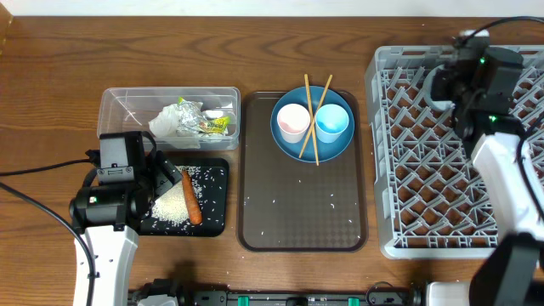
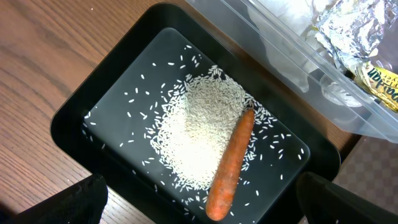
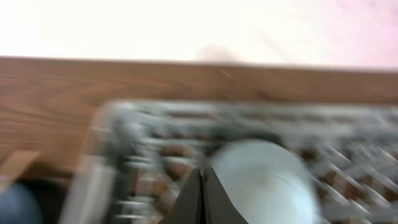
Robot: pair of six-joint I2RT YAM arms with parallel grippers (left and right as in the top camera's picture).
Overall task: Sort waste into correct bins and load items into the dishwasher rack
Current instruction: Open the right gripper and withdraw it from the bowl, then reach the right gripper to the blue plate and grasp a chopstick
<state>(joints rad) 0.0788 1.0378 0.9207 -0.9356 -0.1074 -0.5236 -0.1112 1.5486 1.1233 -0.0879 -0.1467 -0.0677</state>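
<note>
The right wrist view was badly blurred. Only the grey lattice of the dishwasher rack (image 3: pixel 155 143) and a pale round form (image 3: pixel 261 177) inside it, possibly the white bowl, could be made out. The right gripper (image 3: pixel 202 190) showed at the bottom edge, its 2 fingers pressed together with nothing between them.

In the overhead view the left arm covered the left part of the black tray (image 2: pixel 74 118). The left gripper (image 2: pixel 202 196) was cut off at the lower corners of its own view - fingers (image 2: pixel 74 202) spread wide, holding nothing.

- Black tray, lower left: a heap of rice (image 2: pixel 193 137) with scattered grains, and 1 smooth orange carrot (image 2: pixel 231 165) lying on the heap's edge.
- Clear box (image 1: pixel 119 102), upper left: crumpled paper (image 1: pixel 170 123) beside a yellow-green wrapper (image 1: pixel 217 126).
- Brown tray (image 1: pixel 302 212), centre: round blue plate (image 1: pixel 336 146) bearing the pinkish-white cup (image 1: pixel 293 121) and light blue cup (image 1: pixel 331 121), with 2 chopsticks (image 1: pixel 309 102) crossed over them - a few stray grains (image 1: pixel 331 197) lay below.
</note>
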